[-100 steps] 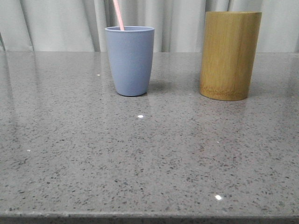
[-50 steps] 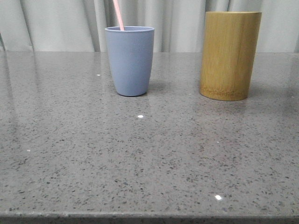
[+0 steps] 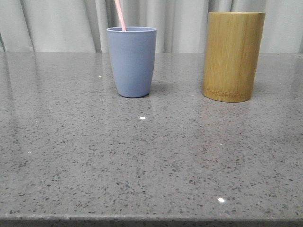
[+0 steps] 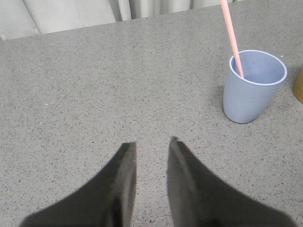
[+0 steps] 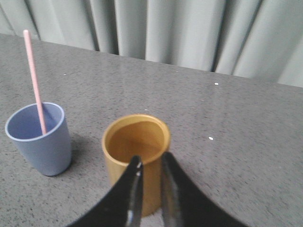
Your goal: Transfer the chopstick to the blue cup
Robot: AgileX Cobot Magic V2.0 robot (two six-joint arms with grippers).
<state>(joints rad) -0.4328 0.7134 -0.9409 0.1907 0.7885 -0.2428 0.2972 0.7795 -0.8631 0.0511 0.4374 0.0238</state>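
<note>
The blue cup [image 3: 132, 61] stands upright at the back of the table, left of centre, with a pale pink chopstick [image 3: 120, 15] leaning inside it. Both also show in the left wrist view, the cup [image 4: 253, 87] and the chopstick [image 4: 232, 38], and in the right wrist view, the cup [image 5: 40, 139] and the chopstick [image 5: 34, 80]. My left gripper [image 4: 152, 144] is open and empty above bare table, well away from the cup. My right gripper [image 5: 151, 160] is open and empty, above the near rim of the bamboo holder [image 5: 136, 153]. Neither gripper shows in the front view.
The yellow-brown bamboo holder [image 3: 233, 56] stands upright right of the blue cup; its inside looks empty in the right wrist view. A grey speckled tabletop [image 3: 151, 156] stretches to the near edge. Pale curtains [image 3: 61, 23] hang behind the table.
</note>
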